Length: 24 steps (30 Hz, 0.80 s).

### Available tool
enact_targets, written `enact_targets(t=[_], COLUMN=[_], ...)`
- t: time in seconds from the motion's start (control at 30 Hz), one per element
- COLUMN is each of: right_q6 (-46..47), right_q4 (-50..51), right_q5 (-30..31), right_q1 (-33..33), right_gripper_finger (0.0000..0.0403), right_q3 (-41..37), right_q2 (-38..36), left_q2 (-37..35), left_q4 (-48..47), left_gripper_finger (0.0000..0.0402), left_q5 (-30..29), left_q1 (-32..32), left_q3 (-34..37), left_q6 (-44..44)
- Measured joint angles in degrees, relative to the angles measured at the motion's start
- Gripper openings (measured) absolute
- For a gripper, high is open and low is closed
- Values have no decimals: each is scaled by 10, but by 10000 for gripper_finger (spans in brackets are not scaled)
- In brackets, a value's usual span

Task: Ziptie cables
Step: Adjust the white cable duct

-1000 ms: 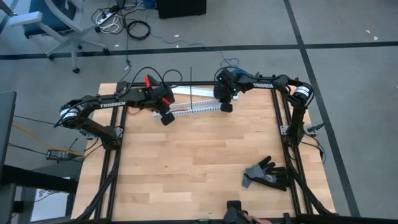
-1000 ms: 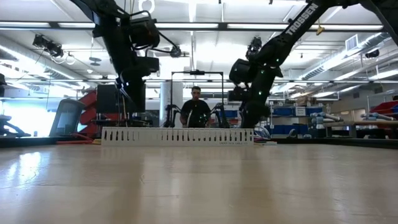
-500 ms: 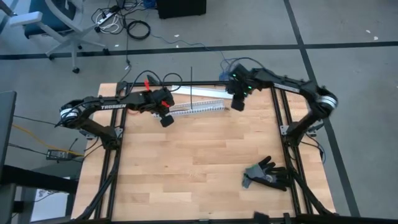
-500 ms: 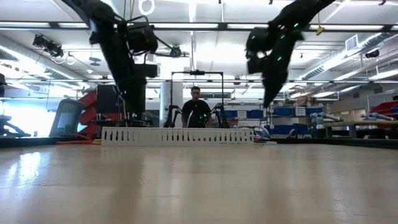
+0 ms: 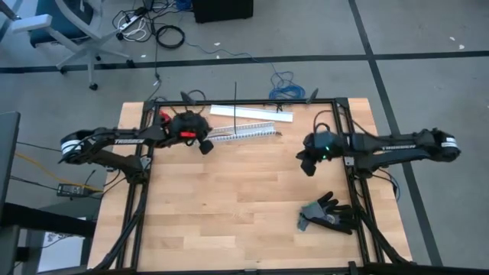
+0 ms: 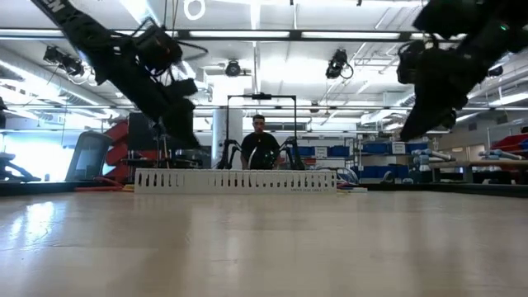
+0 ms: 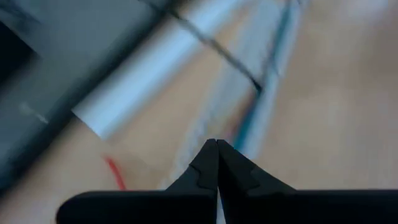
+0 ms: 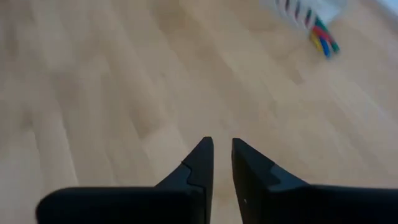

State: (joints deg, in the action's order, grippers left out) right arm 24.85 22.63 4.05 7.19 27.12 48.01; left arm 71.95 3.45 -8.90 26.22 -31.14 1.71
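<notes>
Spanning my wooden desk, a slotted duct hugs the far edge; left gripper pinched together, right gripper slightly parted, empty.

Grey floor with an office chair, strip-lit workshop behind

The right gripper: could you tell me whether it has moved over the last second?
Yes. The right gripper has swung away from the white slotted duct, toward the black glove.
</notes>
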Motion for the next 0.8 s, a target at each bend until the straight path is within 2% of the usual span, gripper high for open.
enact_targets(t=[0.07, 0.17, 0.3, 0.4, 0.6, 0.8], right_q6=[20, 10, -28, -31, -43, -68], right_q4=[-90, -248, -381, -432, -496, -504], right_q5=[42, 92, 116, 133, 126, 108], right_q1=[-36, -66, -70, -58, -34, -11], right_gripper_finger=[37, 20, 3, 3, 1, 1], right_q3=[-44, -91, -105, -90, -33, 33], right_q2=[-10, 14, 98, 182, 341, 429], left_q2=[-4, 2, 29, 52, 79, 86], left_q4=[62, 82, 81, 83, 86, 33], left_gripper_finger=[7, 7, 7, 7, 7, 7], left_q5=[-37, -90, -81, -80, -61, -25], left_q1=[5, 23, 57, 86, 137, 150], left_q3=[12, 14, 9, 6, 5, 4], left_q6=[18, 39, 72, 87, 101, 86])
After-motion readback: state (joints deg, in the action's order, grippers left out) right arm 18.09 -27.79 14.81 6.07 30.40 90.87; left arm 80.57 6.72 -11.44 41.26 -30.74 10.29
